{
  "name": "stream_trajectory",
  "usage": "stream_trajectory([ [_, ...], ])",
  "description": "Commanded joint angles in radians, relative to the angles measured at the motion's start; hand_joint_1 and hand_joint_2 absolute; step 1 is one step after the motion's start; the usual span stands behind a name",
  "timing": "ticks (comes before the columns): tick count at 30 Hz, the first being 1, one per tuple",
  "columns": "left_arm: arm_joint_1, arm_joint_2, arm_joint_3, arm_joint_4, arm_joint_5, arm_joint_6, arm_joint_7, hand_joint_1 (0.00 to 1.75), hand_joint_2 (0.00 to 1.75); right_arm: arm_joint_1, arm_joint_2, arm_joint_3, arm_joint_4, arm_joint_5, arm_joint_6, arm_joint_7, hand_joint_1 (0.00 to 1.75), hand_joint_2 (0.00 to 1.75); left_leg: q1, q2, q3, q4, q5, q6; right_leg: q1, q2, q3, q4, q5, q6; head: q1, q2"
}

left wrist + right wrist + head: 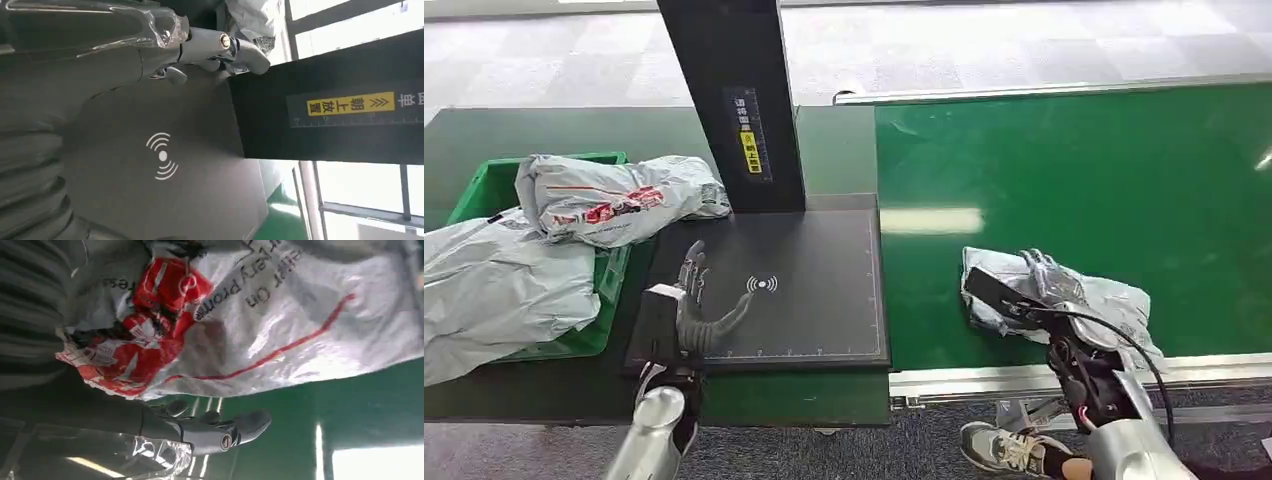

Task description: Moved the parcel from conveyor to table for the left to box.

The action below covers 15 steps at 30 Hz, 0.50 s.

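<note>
Over on the far left a green crate (484, 185) sits on the dark table (824, 150), heaped with grey mailer bags: one big one (494, 290) spills over its near side, and another with red printing (614, 200) lies across its top corner, reaching toward the black post (734, 100). That post, with its yellow label (750, 152), rises from the back of a black scanning pad (824, 300) marked with a white wireless symbol (762, 285).

The left hand (699, 305) hangs low over the pad's near-left part, fingers spread and holding nothing; the left wrist view shows the fingers (240, 52) stretched out toward the post.

To the right runs the green conveyor belt (1074, 170), edged by a silver rail (984, 380). The parcel (1114, 305), a crumpled grey mailer with red print, lies on the belt near its front edge. The right hand (1049, 285) rests on top of it; up close the bag presses against the palm while the fingers stick out clear of it, so I cannot tell whether it truly has a grip.

A person's sneaker (1004, 450) shows on the carpet below the rail.
</note>
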Motion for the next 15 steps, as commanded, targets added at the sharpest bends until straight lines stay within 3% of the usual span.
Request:
stream_trajectory([
  [1, 0.007, 0.021, -0.021, 0.025, 0.003, 0.008, 0.012, 0.00, 1.75, -0.063, -0.067, 0.078, 0.180, 0.028, 0.034, 0.073, 0.00, 1.75, 0.000, 0.000, 0.004, -0.001, -0.001, 0.000, 0.000, 0.000, 0.004, -0.001, -0.001, 0.000, 0.000, 0.000],
  [9, 0.026, 0.018, -0.031, 0.018, 0.003, 0.023, 0.019, 0.00, 1.75, -0.089, -0.075, 0.093, 0.235, 0.067, 0.075, 0.148, 0.00, 1.75, 0.000, 0.000, 0.002, -0.001, 0.000, 0.000, 0.000, -0.001, 0.002, -0.001, -0.001, 0.000, 0.000, 0.000],
  [13, 0.010, 0.016, -0.035, 0.039, 0.001, 0.019, 0.022, 0.00, 1.75, -0.089, -0.072, 0.093, 0.264, 0.056, 0.144, 0.125, 0.00, 1.75, 0.000, -0.002, 0.003, -0.002, 0.000, 0.000, 0.000, -0.003, 0.004, -0.002, -0.001, 0.000, 0.000, 0.000],
  [14, 0.006, 0.015, -0.036, 0.045, 0.001, 0.019, 0.023, 0.00, 1.75, -0.088, -0.073, 0.096, 0.271, 0.054, 0.154, 0.118, 0.12, 1.75, 0.000, -0.003, 0.003, -0.001, 0.000, 0.000, 0.000, -0.004, 0.004, -0.002, -0.001, 0.000, 0.000, 0.000],
  [15, 0.000, 0.014, -0.037, 0.052, 0.000, 0.019, 0.023, 0.00, 1.75, -0.085, -0.074, 0.097, 0.278, 0.048, 0.163, 0.103, 1.66, 1.75, 0.000, -0.002, 0.002, -0.001, 0.000, 0.000, 0.000, -0.004, 0.003, -0.001, -0.001, 0.000, 0.000, 0.000],
])
